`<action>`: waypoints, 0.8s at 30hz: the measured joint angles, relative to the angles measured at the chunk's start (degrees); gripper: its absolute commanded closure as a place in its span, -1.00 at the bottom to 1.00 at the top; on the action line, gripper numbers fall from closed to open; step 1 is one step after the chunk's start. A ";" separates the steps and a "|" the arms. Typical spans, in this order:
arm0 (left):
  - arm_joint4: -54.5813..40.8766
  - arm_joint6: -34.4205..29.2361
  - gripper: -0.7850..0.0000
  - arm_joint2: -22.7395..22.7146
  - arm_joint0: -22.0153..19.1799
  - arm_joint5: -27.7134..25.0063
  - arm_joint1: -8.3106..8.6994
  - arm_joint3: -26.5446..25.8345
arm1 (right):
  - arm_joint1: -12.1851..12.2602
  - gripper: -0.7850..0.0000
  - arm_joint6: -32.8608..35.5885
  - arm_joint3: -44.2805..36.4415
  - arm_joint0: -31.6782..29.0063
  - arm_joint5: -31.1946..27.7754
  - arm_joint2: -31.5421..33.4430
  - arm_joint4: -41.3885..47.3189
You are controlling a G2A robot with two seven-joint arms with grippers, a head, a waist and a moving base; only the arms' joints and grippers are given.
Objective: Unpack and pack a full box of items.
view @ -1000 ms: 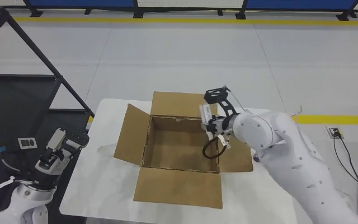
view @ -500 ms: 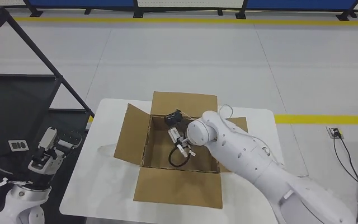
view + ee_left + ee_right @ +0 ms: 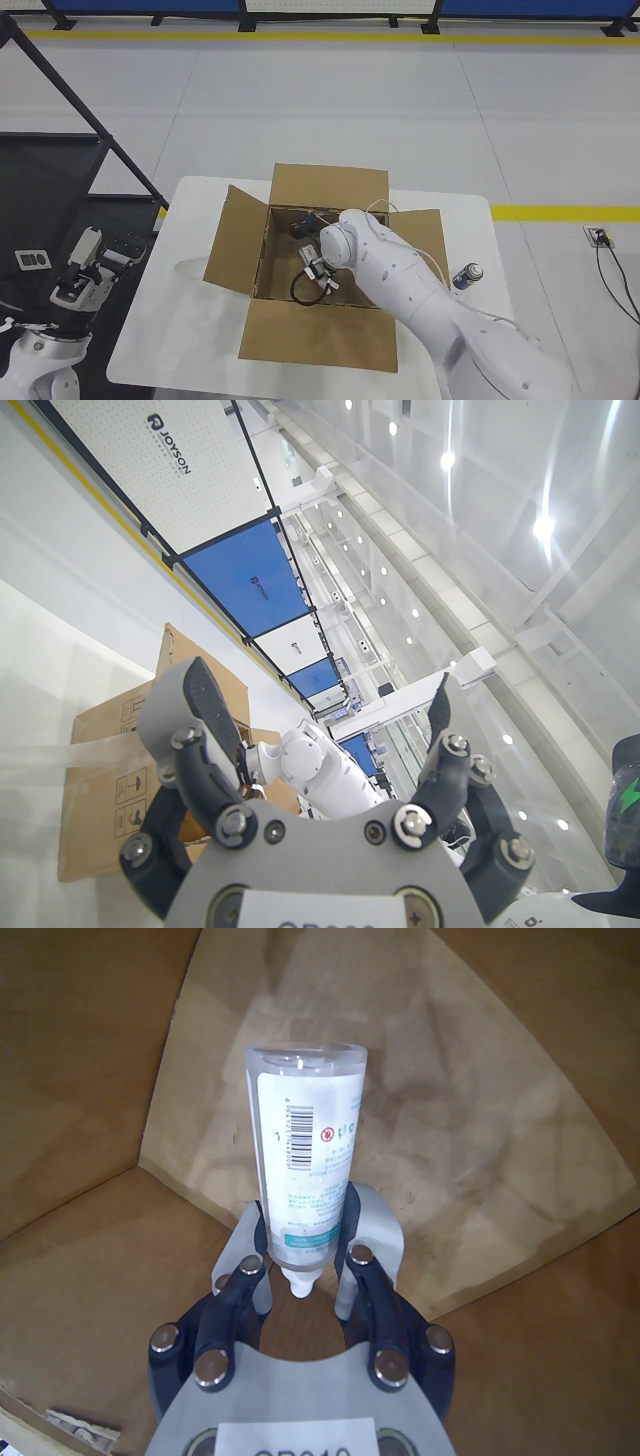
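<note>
a clear bottle with a white label (image 3: 305,1153) is inside the open cardboard box (image 3: 318,335), its far end pointing at a lower corner. the right gripper (image 3: 306,1234) is opening around it at the nozzle end. the left gripper (image 3: 320,692) hangs off the left edge of the white table (image 3: 175,330), jaws spread wide and empty. a dark can (image 3: 467,275) stands right of the box.

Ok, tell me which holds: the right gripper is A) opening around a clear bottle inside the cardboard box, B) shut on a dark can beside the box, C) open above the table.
A: the right gripper is opening around the clear bottle, with cardboard box walls all around.
</note>
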 measured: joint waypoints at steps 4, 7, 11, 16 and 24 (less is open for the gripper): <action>0.00 0.00 -1.00 0.00 0.00 0.00 0.00 0.00 | -1.48 -0.86 0.02 2.95 0.84 -1.39 0.39 0.18; 0.00 0.00 -1.00 0.00 0.00 0.00 0.00 0.00 | -2.08 -0.82 -0.67 4.23 1.64 -2.92 1.01 0.47; 0.00 0.00 -1.00 0.00 0.00 0.00 0.00 0.00 | -2.26 -0.90 -1.89 5.30 2.91 -3.76 2.00 0.52; 0.00 0.00 -1.00 0.00 0.00 0.00 0.00 0.00 | -1.42 -1.00 -2.93 4.34 4.90 -4.69 3.32 -0.01; 0.00 0.00 -1.00 0.00 0.00 0.00 0.00 0.00 | 2.33 -1.00 -2.04 -3.89 5.54 -4.42 5.82 -2.69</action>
